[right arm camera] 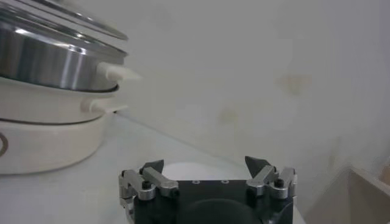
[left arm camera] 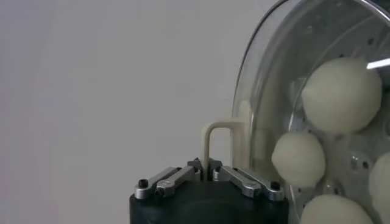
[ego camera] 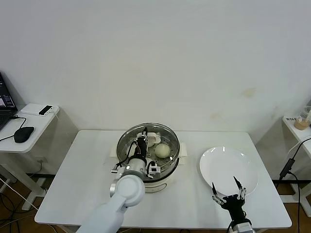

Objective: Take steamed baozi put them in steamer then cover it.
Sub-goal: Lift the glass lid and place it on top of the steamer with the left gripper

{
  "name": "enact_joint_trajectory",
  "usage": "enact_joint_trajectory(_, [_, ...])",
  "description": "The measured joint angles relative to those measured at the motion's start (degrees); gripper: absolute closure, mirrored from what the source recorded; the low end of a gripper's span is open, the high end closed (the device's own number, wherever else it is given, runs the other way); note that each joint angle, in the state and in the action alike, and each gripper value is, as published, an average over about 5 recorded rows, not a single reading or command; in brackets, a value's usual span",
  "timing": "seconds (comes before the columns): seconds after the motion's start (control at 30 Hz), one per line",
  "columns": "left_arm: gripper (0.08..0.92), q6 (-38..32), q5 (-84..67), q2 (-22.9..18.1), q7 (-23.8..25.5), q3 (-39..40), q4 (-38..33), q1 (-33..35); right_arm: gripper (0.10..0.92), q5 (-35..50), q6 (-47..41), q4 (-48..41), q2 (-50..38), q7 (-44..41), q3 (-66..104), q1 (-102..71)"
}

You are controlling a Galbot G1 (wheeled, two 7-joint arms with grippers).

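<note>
Stainless steel gleams at the middle of the white table (ego camera: 87, 160): the steamer (ego camera: 127, 145), a round shiny basket with a perforated floor on a cream-white electric pot base with side handles, serves here as the landmark. Just above it hangs the cover (left arm camera: 262, 79), a round clear glass lid with a metal rim and a cream-white bar handle at its centre. The left pincer (ego camera: 142, 141) is over the steamer's centre, fingers closed tight on that bar handle, as the left wrist view shows with the handle's loop rising from between the shut fingertips. Through the glass the steamed baozi (left arm camera: 340, 94), smooth round cream-white buns, sit inside the basket on the perforated floor; four show in the left wrist view, packed close together, while only one is plain from the head view. To the right of the steamer, apart from it, lies a flat round white plate (ego camera: 228, 167) with nothing on it. The right pincer (ego camera: 227, 193) hovers at the plate's near edge, further from the steamer than the plate's centre, its fingers spread wide and holding nothing.
</note>
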Motion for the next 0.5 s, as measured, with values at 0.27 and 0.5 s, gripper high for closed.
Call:
enact_joint_trajectory(0.27, [0.865,-0.73,1.56,-0.63,-0.64,-0.58,1.29,0.54,0.203,0.09,0.02,0.07,-0.08,-0.01,-0.21,-0.13])
enact_joint_trajectory(0.5, [0.865,-1.0,2.25,-1.22,-0.99,-0.87,1.71,1.02,0.203,0.15,0.08,0.08,-0.23,-0.04,-0.35,-0.19])
